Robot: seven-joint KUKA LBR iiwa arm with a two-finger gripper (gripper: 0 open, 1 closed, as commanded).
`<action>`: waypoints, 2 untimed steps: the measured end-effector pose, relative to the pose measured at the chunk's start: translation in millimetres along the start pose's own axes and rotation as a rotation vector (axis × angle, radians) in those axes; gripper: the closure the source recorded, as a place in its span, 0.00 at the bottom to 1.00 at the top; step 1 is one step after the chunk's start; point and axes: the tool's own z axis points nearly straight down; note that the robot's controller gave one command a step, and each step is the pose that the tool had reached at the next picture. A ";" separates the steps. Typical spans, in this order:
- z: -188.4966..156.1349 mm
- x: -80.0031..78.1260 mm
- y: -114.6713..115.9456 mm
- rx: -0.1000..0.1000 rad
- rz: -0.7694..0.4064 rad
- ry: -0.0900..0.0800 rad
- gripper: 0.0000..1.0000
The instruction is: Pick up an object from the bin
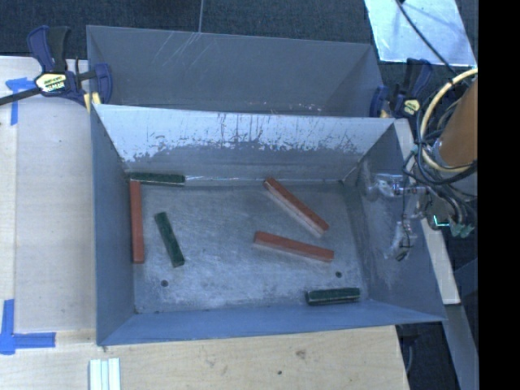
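Gripper (403, 236) above the right wall of the bin (236, 71)
Gripper opening: cannot tell. Nearest items: dark green bar (332, 296) at the front floor edge and red-brown bar (293, 247) mid-floor, both flat and apart, so likely free for a top grasp
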 end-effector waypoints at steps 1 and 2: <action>131.4 -26.0 32.0 -0.002 0.107 -0.001 0.00; 126.3 -72.9 96.8 -0.004 0.439 -0.010 0.00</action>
